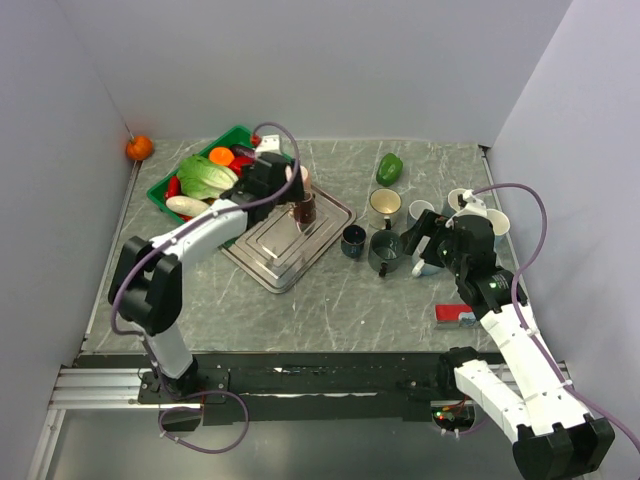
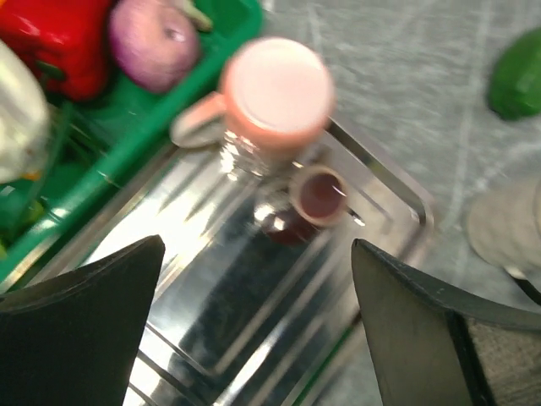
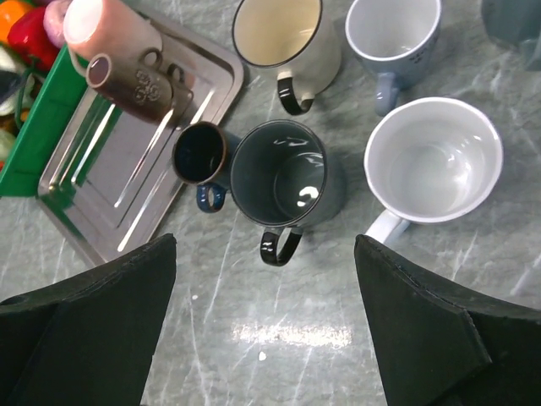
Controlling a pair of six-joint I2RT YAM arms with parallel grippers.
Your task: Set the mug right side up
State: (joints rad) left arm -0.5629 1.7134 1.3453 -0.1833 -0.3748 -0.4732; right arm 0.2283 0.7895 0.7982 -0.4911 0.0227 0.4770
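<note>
A pink mug (image 2: 279,89) stands upside down on the steel tray (image 2: 211,279), flat base up and handle to the left. Touching it is a small brown mug (image 2: 319,194); whether its top is a base or a mouth I cannot tell. My left gripper (image 2: 258,330) hangs open above the tray, short of both mugs, with nothing between its fingers. A dark grey mug (image 3: 279,173) stands upright on the table with its handle toward my right gripper (image 3: 266,330). That gripper is open high above the table and holds nothing.
Around the grey mug stand a small dark blue mug (image 3: 199,154), a cream mug (image 3: 283,38) and two white mugs (image 3: 434,161) (image 3: 393,34), all upright. A green basket (image 1: 160,190) of vegetables borders the tray. A green pepper (image 1: 390,168) and a red object (image 1: 455,315) lie on the table.
</note>
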